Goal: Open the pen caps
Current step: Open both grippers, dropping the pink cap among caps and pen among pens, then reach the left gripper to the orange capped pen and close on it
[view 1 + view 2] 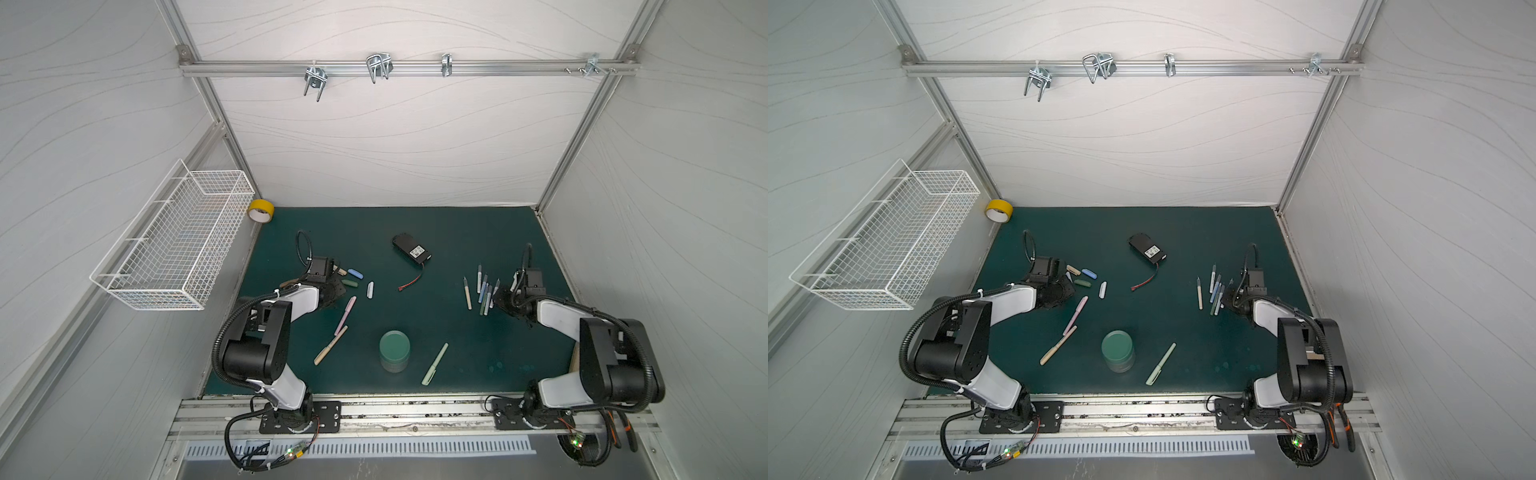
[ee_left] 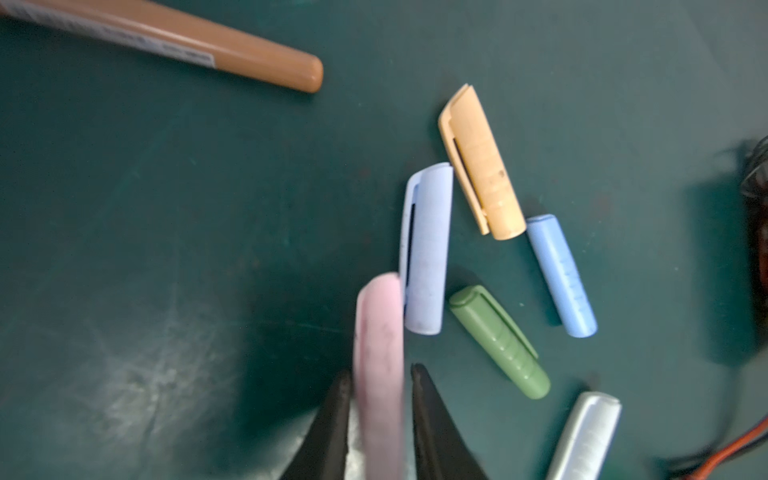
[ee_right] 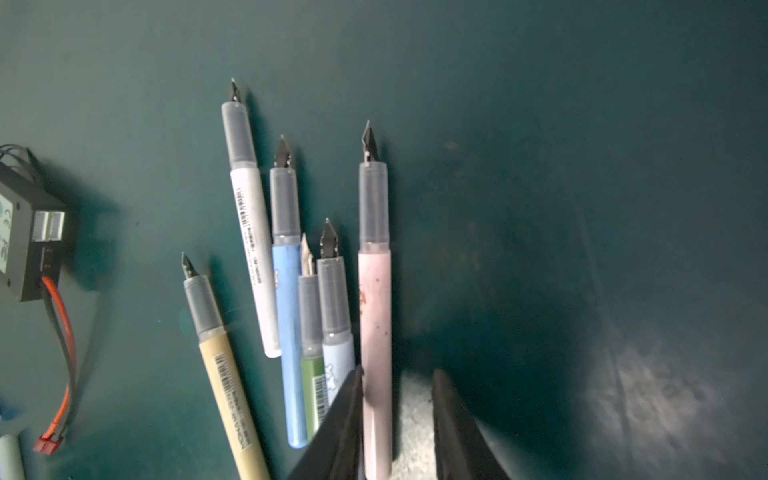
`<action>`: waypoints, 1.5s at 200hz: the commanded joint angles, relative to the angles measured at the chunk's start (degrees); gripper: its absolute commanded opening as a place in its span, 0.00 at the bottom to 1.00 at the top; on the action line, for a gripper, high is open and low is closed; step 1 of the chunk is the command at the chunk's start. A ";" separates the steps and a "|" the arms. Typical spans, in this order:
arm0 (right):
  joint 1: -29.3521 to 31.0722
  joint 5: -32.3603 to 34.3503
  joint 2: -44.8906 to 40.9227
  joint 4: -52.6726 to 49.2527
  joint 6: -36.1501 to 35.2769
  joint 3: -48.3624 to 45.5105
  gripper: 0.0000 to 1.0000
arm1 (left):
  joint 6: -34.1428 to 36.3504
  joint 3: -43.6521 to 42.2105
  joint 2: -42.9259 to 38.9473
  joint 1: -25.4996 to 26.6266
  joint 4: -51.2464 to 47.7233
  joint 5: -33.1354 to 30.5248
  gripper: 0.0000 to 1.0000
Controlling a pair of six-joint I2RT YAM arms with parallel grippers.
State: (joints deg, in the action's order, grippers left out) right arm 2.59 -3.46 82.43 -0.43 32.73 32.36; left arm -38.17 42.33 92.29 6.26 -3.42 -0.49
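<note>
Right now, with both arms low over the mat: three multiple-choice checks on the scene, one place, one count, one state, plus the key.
1. Where do the loose pen caps lie?
A. beside the left gripper
B. in the wire basket
C. on top of the battery pack

2. How many uncapped pens show in the right wrist view?
A. three
B. six
C. nine

3. How does the right gripper stand?
A. shut tight on a cap
B. open and empty
C. open, with the pink pen between its jaws

Key:
1 A: the left wrist view shows the caps on the mat just ahead of that gripper.
2 B: six bare tips can be counted there.
3 C: a gap shows between the pen and one finger.
</note>
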 commanded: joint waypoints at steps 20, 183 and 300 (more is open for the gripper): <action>-0.24 0.84 -0.65 -2.19 0.62 -1.01 0.35 | -0.60 -0.88 -0.10 -0.29 -2.10 1.26 0.36; 20.88 8.10 -27.06 1.87 -11.98 -3.92 0.41 | 0.05 -13.19 -35.63 6.82 -2.42 -12.41 0.59; 24.39 5.38 -20.48 5.34 -10.11 -1.99 0.41 | -9.28 -4.71 -18.42 0.15 -6.85 -22.28 0.75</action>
State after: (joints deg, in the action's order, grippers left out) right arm 26.65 3.81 60.16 2.79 21.43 28.88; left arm -43.88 32.36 66.50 8.69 -11.75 -20.62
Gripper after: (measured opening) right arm 0.411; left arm 0.743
